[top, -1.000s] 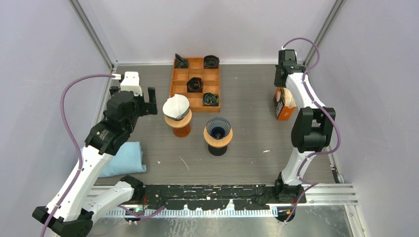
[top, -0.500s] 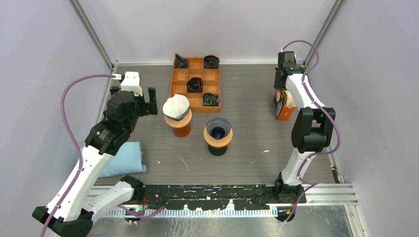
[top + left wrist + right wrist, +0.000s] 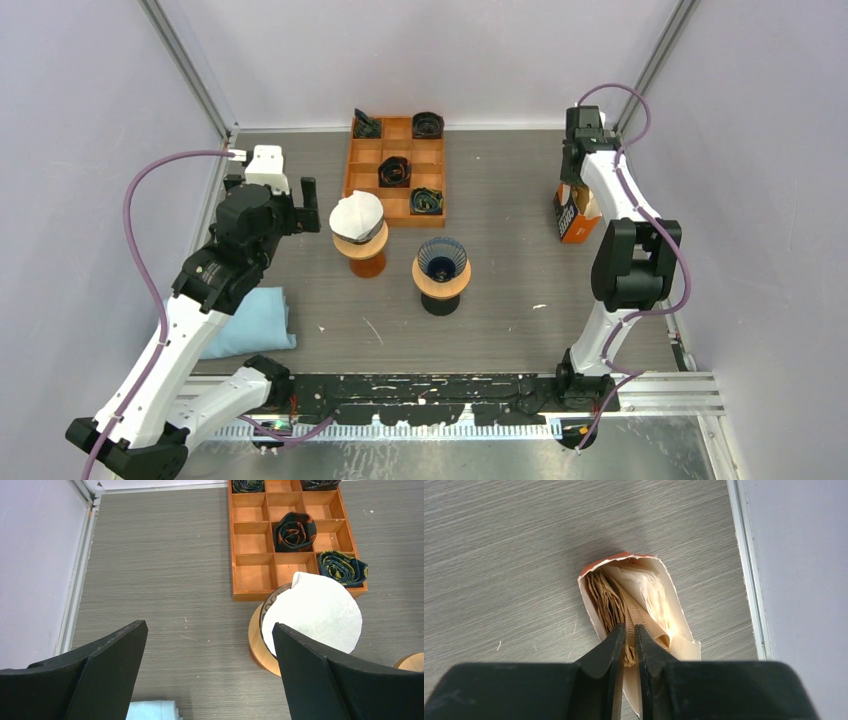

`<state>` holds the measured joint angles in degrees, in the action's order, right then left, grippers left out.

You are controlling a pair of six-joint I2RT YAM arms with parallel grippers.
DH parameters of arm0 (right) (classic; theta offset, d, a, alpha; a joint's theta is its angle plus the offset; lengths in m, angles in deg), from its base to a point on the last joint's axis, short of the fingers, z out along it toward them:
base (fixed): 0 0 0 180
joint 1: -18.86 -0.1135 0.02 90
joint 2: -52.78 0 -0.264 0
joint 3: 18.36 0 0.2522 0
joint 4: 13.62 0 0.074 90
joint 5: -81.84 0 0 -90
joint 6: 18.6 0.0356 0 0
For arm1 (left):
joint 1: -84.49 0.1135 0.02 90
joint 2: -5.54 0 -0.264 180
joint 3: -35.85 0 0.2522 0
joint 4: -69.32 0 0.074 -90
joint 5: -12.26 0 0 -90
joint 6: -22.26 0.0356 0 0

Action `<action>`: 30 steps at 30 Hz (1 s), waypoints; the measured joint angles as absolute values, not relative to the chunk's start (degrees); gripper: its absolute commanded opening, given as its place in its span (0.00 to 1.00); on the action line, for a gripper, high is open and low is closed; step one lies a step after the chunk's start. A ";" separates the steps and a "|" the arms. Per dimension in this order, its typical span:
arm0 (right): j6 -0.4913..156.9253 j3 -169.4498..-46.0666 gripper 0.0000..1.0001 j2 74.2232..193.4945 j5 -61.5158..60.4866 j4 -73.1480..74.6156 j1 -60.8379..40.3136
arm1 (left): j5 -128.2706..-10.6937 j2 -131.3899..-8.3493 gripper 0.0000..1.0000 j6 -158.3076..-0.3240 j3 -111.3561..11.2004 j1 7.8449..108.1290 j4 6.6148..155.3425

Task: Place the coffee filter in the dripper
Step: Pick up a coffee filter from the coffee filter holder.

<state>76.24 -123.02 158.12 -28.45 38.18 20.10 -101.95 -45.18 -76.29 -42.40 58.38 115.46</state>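
"Checking status, largest item first: what does the bench (image 3: 500,300) carry?"

"A compartmented wooden tray (image 3: 349,165) at the rear, an orange filter box (image 3: 570,215) at the right edge, and two drippers near the centre. The orange-based dripper (image 3: 366,255) holds a white filter (image 3: 356,213). The dark-based dripper (image 3: 441,265) beside it is empty."

"State of each end effector?"

"Left end effector (image 3: 208,630): released, jaws fully apart, holding nothing, just beside the dripper with the white filter. Right end effector (image 3: 630,630): inside the open top of the box, clenched to a narrow slit with nothing between the fingers. No filter is grasped yet. The coffee filter is in the box, well apart from the empty dripper."

"Progress?"

"Early. Done – the reach to the box. Left to do: pinch and withdraw one filter without dragging the stack, carry it across the bench, seat it in the empty cone, release."
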 measured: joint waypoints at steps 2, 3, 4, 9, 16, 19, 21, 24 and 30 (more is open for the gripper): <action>76.27 -122.99 0.22 158.12 -28.67 38.18 20.23 | -101.93 -45.20 0.99 -76.27 -42.31 58.38 115.44; 76.27 -122.95 0.22 158.12 -28.76 38.18 20.27 | -101.93 -45.20 0.99 -76.29 -42.29 58.36 115.46; 76.27 -122.93 0.22 158.12 -28.91 38.25 20.43 | -101.93 -45.20 0.99 -76.27 -42.27 58.36 115.46; 76.27 -122.80 0.22 158.12 -29.15 38.38 20.82 | -101.93 -45.20 0.99 -76.29 -42.27 58.36 115.44; 76.27 -122.75 0.27 158.12 -29.13 38.38 21.52 | -101.91 -45.20 0.99 -76.29 -42.27 58.36 115.44; 76.31 -122.62 0.29 158.12 -29.13 38.38 21.72 | -101.75 -45.20 0.99 -76.29 -42.27 58.38 115.44; 76.37 -122.49 0.30 158.12 -29.13 38.44 21.80 | -101.71 -45.20 0.99 -76.29 -42.27 58.36 115.44; 76.55 -122.43 0.32 158.12 -29.08 38.53 21.98 | -101.71 -45.20 0.99 -76.29 -42.27 58.38 115.44; 77.14 -122.43 0.36 158.12 -29.04 38.86 22.18 | -101.69 -45.18 0.99 -76.29 -42.27 58.38 115.44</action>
<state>77.14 -122.43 158.12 -29.04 38.86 22.18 -101.69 -45.18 -76.29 -42.27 58.38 115.44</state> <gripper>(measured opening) 0.343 0.992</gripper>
